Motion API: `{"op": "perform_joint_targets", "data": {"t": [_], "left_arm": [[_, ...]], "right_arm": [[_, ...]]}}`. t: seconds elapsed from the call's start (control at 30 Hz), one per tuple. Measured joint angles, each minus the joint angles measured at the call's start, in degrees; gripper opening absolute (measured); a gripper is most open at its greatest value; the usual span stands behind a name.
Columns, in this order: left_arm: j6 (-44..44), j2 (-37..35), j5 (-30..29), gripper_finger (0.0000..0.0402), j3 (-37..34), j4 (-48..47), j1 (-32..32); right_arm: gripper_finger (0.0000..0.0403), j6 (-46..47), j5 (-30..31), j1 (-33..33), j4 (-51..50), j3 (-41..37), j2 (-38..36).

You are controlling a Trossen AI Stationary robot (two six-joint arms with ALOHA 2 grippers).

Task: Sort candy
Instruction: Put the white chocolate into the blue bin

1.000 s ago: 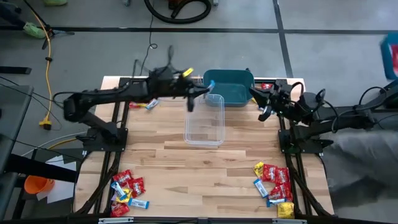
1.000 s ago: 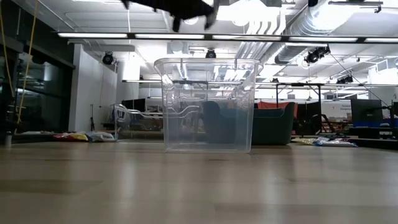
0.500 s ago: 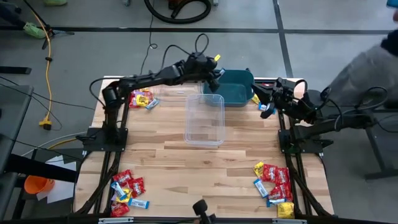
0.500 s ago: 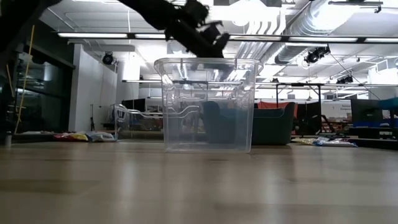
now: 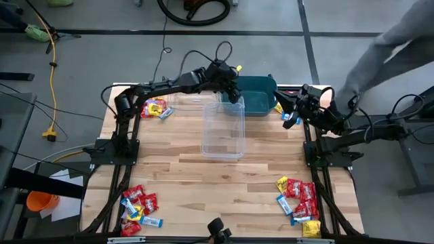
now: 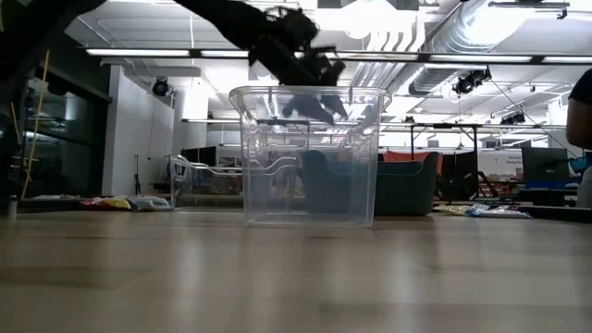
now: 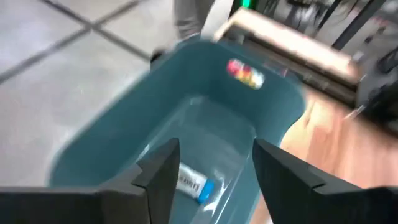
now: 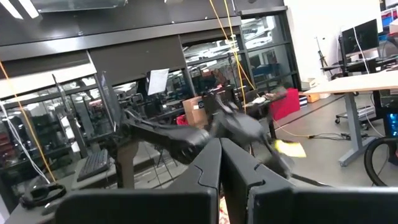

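Over the near left part of the teal bin hangs my left gripper, open and slanting down, holding nothing. One light blue candy packet lies on the bin's floor between the fingers' lines of sight. A clear tub stands in front of the bin at mid-table. Candy piles lie at the near left, near right and far left. My right gripper waits shut at the far right, raised above the table.
A red and yellow packet lies on the table beyond the bin. A person's grey sleeve reaches in at the far right, behind the right arm. Bare wood lies around and in front of the clear tub.
My left gripper has swung from above the clear tub's far left corner toward the far right, over the teal bin, and tipped downward. In the low view its fingers stand wider apart now than before. The person at the far right has shifted.
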Motion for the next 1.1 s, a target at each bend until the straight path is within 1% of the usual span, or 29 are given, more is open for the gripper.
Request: {"op": "perform_joint_targets", "data": {"t": [0.07, 0.17, 0.27, 0.37, 0.47, 0.63, 0.73, 0.83, 0.97, 1.1], "left_arm": [[0.22, -2.79, 0.02, 0.0197, 0.03, -0.62, 0.37], [0.49, -7.89, -0.01, 0.0198, 0.02, -4.06, 1.0], [1.11, -14.22, 0.09, 0.0198, -0.06, -9.33, 1.31], [1.58, -20.94, -0.12, 0.0198, -2.65, -13.21, 0.68], [0.99, -28.13, -2.67, 0.0198, -9.77, -13.45, -0.88], [-3.82, -41.88, -10.41, 0.0198, -27.36, -11.25, -3.98], [-8.25, -49.95, -11.94, 0.0198, -37.97, -9.55, -5.7], [-12.54, -57.05, -12.97, 0.0198, -46.04, -9.89, -6.86], [-15.16, -63.34, -13.49, 0.0198, -52.51, -10.85, -7.15], [-13.4, -66.3, -14.52, 0.0198, -54.05, -11.79, -6.7]], "right_arm": [[0.0, 0.0, 0.0, 0.0, 0.0, 0.0, 0.0], [0.0, 0.0, 0.0, 0.0, 0.0, 0.0, 0.0], [0.0, 0.0, 0.0, 0.0, 0.0, 0.0, 0.0], [0.0, 0.0, 0.0, 0.0, -0.11, 0.0, 0.0], [0.0, 0.0, 0.61, 0.02, -0.96, 0.0, 0.0], [0.0, 0.0, 2.47, 0.01, -2.75, 0.0, 0.0], [0.0, 0.0, 2.99, 0.0, -3.57, 0.0, 0.0], [0.0, 0.02, 2.99, 0.0, -3.78, 0.0, 0.0], [0.0, 0.01, 2.99, 0.0, -3.85, 0.0, 0.0], [0.0, 0.25, 3.02, 0.0, -3.85, 0.0, 0.0]]}}
